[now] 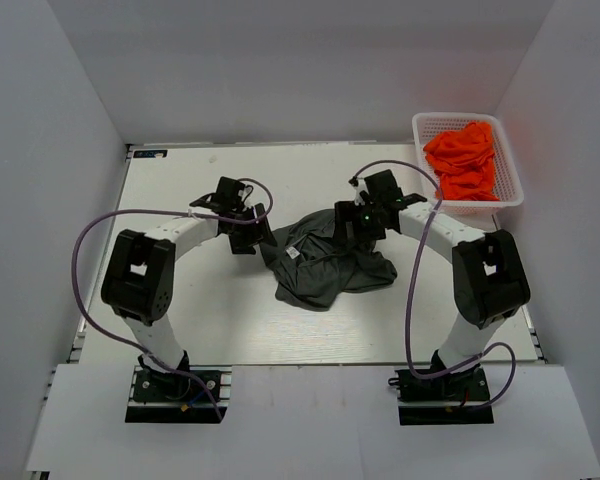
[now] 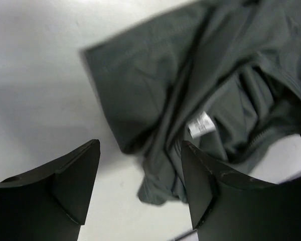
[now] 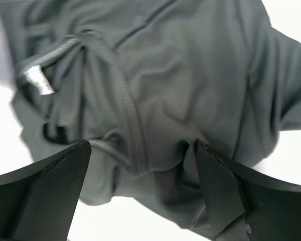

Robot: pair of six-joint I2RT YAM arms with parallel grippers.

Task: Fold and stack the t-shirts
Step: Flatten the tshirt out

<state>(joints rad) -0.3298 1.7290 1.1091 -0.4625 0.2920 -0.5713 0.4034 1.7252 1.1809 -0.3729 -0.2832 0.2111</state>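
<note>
A dark grey t-shirt [image 1: 325, 265] lies crumpled in the middle of the table, its small white neck label [image 1: 293, 253] showing. My left gripper [image 1: 257, 232] is open just above its left edge; in the left wrist view the shirt [image 2: 200, 90] lies ahead, a fold of it between the fingers [image 2: 200, 181]. My right gripper [image 1: 348, 226] is open over the shirt's upper right part; in the right wrist view the shirt [image 3: 180, 80] and its collar rib [image 3: 133, 130] lie between the open jaws. Orange t-shirts [image 1: 465, 160] are piled in a basket.
A white plastic basket [image 1: 512, 196] stands at the back right corner of the white table [image 1: 180, 320]. White walls enclose the table on the left, back and right. Purple cables loop from both arms.
</note>
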